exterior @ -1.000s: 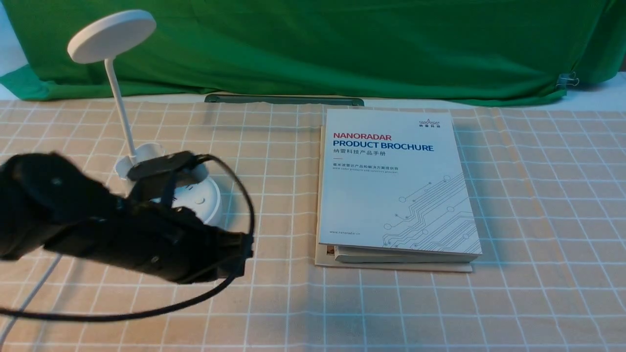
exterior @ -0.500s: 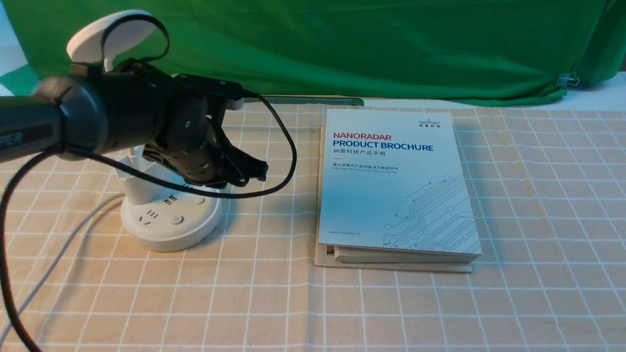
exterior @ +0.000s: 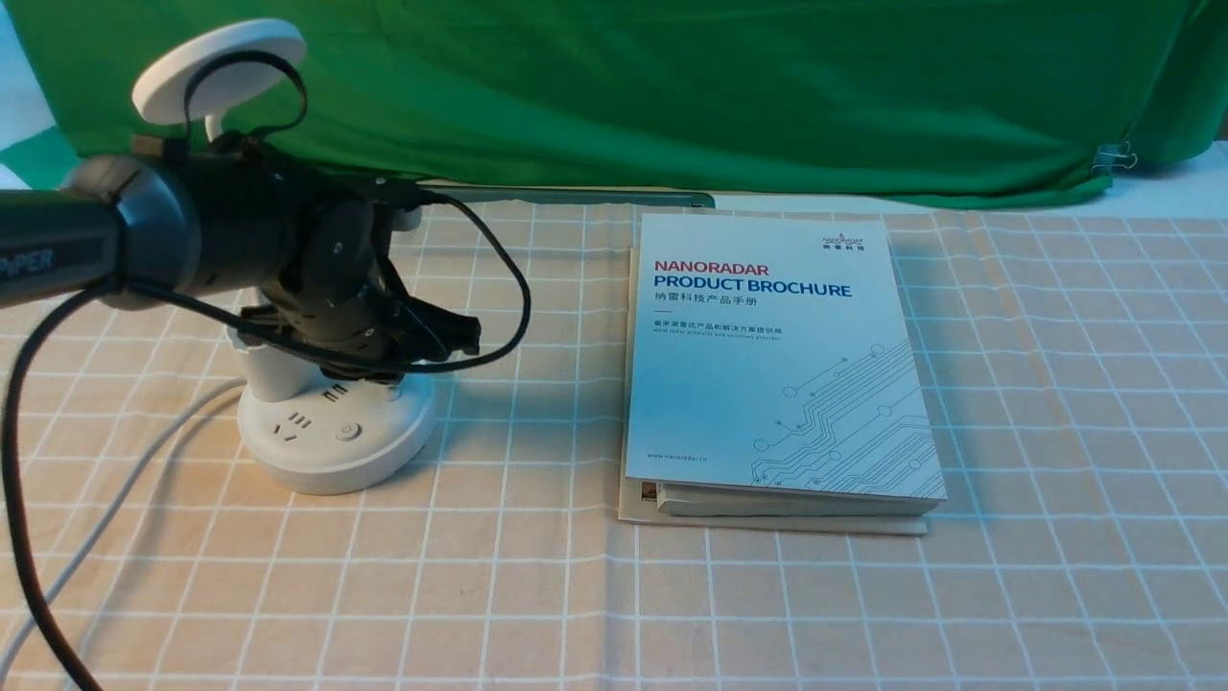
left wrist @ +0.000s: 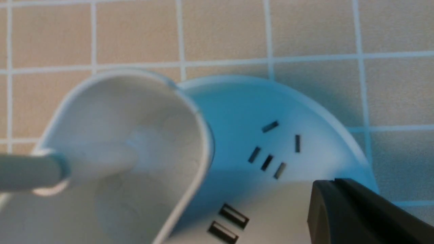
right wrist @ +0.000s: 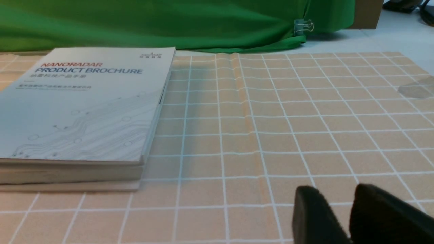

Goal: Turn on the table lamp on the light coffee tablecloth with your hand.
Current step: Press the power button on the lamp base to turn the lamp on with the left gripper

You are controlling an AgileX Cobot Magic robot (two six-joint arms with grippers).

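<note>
Has just lowered left tool (left wrist: 331,184), pressed together, and brought it over base of table lamp (exterior: 326,465), toward counter's (exterior: 767,614) far-left corner. Prob. lining up w/ a button; contact unclear. Keeps right tool (right wrist: 337,195) spread.

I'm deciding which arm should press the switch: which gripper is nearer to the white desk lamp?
Left. The left gripper is right over the lamp's round base; the right gripper is over the cloth, beyond the brochure stack from the lamp.
</note>
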